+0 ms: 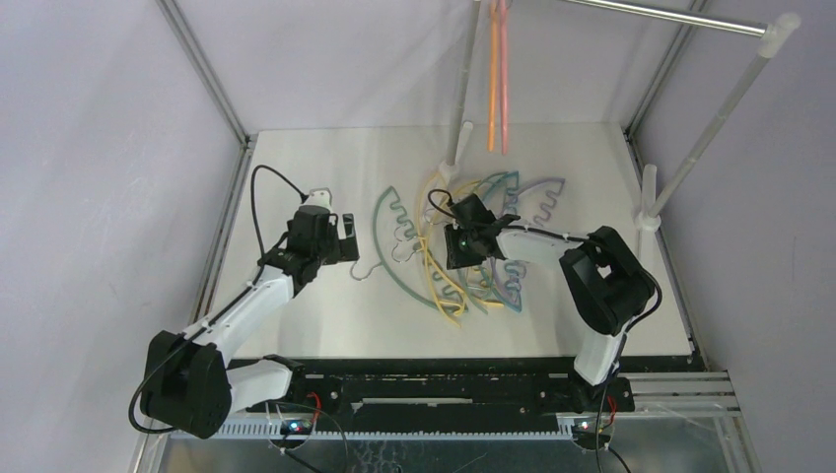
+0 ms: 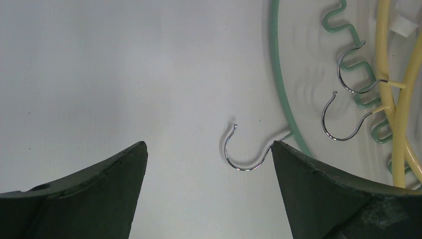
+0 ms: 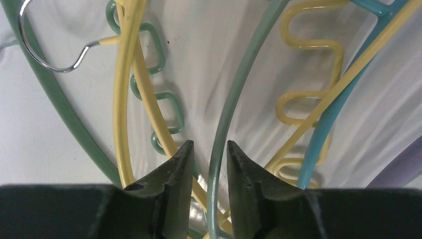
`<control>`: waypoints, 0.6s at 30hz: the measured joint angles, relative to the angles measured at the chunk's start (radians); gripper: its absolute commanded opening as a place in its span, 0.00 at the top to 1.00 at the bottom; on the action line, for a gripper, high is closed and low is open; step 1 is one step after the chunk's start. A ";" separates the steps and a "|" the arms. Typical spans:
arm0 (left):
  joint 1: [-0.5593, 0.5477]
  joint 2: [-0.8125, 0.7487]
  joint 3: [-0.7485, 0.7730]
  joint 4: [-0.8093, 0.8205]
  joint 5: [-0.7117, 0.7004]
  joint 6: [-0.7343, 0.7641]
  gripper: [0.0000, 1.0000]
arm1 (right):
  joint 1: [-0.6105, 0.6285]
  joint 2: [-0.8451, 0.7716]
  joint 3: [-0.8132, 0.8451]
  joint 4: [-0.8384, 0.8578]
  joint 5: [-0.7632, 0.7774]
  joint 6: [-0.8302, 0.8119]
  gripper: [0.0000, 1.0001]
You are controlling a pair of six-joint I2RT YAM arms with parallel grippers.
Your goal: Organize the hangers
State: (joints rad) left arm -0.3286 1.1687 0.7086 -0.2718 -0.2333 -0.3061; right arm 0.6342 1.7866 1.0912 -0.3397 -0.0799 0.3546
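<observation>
Right wrist view shows the right gripper narrowly parted, straddling a grey-green hanger bar that runs lengthwise away from it, not visibly pinched; the left gripper gapes wide, with a green hanger's hook on the table beyond its fingers; the hangers lie heaped mid-table beneath the right arm; farther off, an orange hanger and a pink hanger hang from the rail.
</observation>
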 measured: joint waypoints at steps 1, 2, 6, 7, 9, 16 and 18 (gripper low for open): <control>0.000 0.000 0.000 0.000 0.000 0.000 0.00 | -0.001 0.005 0.000 -0.001 0.000 -0.002 0.71; 0.000 0.000 0.000 0.000 0.000 0.000 0.01 | -0.002 0.007 0.000 -0.001 0.000 -0.005 0.75; 0.000 0.000 0.000 0.000 0.000 0.000 0.01 | -0.005 0.009 0.000 -0.008 0.003 -0.012 0.93; 0.000 0.000 0.000 0.000 0.000 0.000 0.00 | -0.005 0.009 0.000 -0.010 0.001 -0.009 0.94; 0.000 0.000 0.000 0.000 0.000 0.000 0.01 | -0.006 0.003 0.000 -0.015 -0.001 -0.007 1.00; 0.000 0.000 0.000 0.000 -0.001 0.000 0.00 | -0.011 -0.151 0.002 -0.070 -0.111 -0.016 1.00; 0.000 0.001 0.000 0.000 -0.001 0.000 0.01 | 0.003 -0.197 0.031 -0.110 -0.171 -0.021 1.00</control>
State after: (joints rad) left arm -0.3286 1.1694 0.7086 -0.2718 -0.2344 -0.3061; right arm 0.6373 1.5898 1.1221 -0.4496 -0.2504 0.3336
